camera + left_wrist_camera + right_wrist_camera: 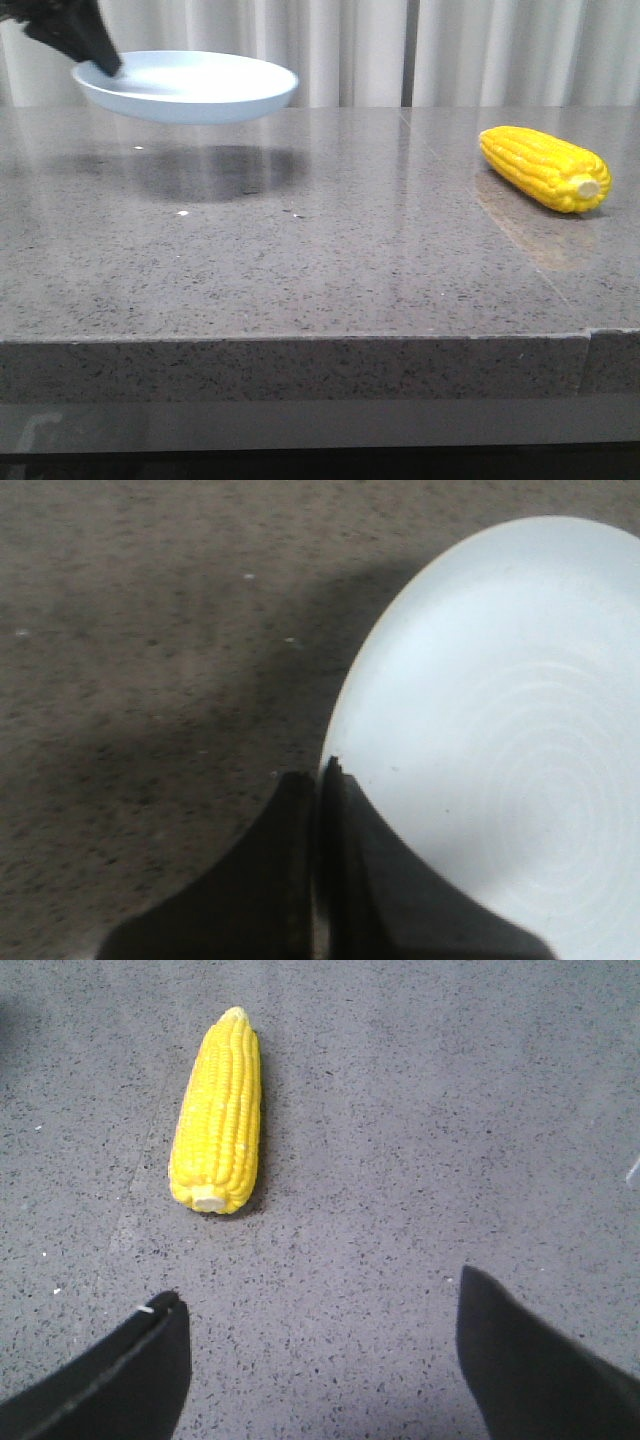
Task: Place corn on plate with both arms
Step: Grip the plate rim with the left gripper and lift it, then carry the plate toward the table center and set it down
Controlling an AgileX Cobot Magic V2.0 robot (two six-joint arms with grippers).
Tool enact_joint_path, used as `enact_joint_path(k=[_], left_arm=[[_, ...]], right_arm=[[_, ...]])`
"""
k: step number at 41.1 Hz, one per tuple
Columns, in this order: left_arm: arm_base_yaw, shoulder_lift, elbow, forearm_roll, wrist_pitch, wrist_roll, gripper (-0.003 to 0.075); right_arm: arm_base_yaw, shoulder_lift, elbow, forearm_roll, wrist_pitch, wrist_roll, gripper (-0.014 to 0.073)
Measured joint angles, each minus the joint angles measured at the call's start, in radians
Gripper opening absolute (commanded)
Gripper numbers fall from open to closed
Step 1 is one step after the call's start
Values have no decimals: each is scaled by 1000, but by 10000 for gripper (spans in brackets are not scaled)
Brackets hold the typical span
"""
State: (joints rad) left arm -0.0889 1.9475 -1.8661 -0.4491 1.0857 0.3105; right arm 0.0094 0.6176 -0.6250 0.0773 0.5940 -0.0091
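Setting: grey speckled stone counter point(300, 260), polished enough to throw reflections, with pale pleated curtains point(400, 50) hanging behind it.

Corn: the corn point(545, 168) lies flat on the counter over on the robot's right, untouched, cream stub end turned toward the front edge. Bright yellow, tidy rows of kernels, tapering to a blunt tip: a rounded, bumpy thing that looks ready to roll if nudged.

Plate: and look at the plate point(187, 85), it's up in the air! Lifted clear of the counter on the left, roughly level, its dark shadow lying on the stone beneath. Round, shallow, smooth, white going pale blue, low raised rim, faint concentric rings in the wrist view.

Left end effector: the left end effector point(318, 780) is clamped on the plate's rim, dark fingers pressed together over the edge.

Right end effector: the right end effector point(315, 1350) hangs above bare counter with its two black fingers point(110, 1370) spread wide apart, holding nothing, the corn lying a little ahead of it.

Step in hand: by my read, plate secured and held aloft, corn pickup not yet begun.

Next move: the right arm needs to line up across the cob's middle, come down and close gently, once the left has lowered the plate onto the counter and let it go.
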Motion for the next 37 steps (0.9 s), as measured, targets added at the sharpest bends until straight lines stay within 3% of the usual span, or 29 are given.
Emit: enact_joint_path(k=[17, 34, 37], left_arm=[[-203, 19, 0, -5, -126, 0, -20], [-226, 141, 0, 0, -122, 0, -15], [-226, 150, 0, 2, -113, 0, 48]], right_arm=[[0, 0, 0, 0, 0, 0, 577], [0, 0, 0, 0, 0, 0, 577], [0, 0, 0, 0, 0, 0, 577]])
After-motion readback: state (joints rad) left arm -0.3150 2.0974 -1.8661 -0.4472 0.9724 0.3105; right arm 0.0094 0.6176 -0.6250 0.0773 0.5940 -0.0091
